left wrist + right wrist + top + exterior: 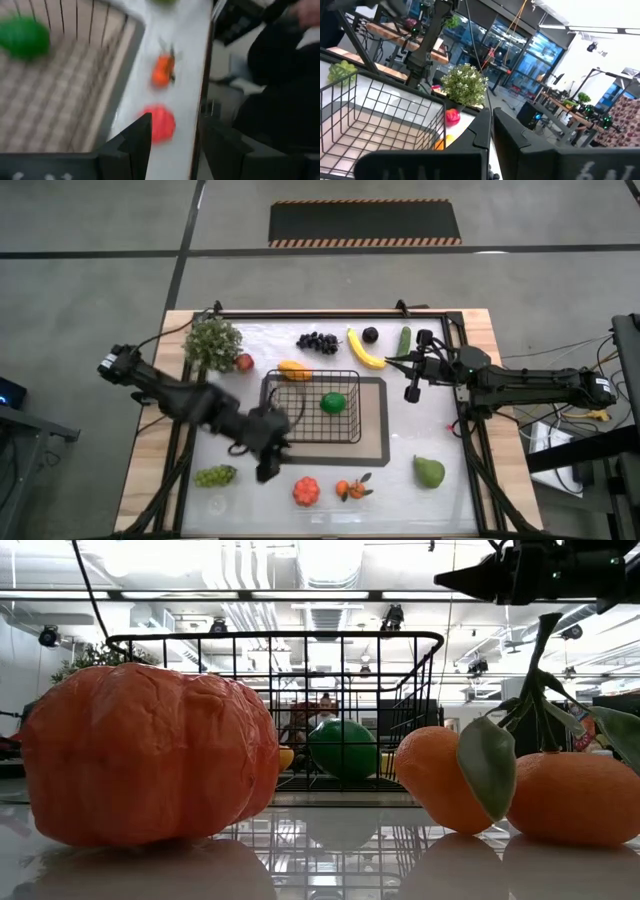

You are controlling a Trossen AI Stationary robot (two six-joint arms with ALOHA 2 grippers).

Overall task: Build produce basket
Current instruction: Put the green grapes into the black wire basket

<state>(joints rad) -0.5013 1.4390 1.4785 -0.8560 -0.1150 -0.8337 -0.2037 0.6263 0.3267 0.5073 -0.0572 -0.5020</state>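
White table (440, 430) | black wire-mesh basket (300, 380) — green fruit (333, 403) inside | left jaws released, empty — right clenched

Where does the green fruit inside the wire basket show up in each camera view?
High view: green fruit sits in the basket, toward its right half.
Low view: it shows at centre, behind the mesh.
Left wrist view: a green blur at the upper left, inside the basket.
Right wrist view: not in it.
Shared landmark: the basket, in all four views.
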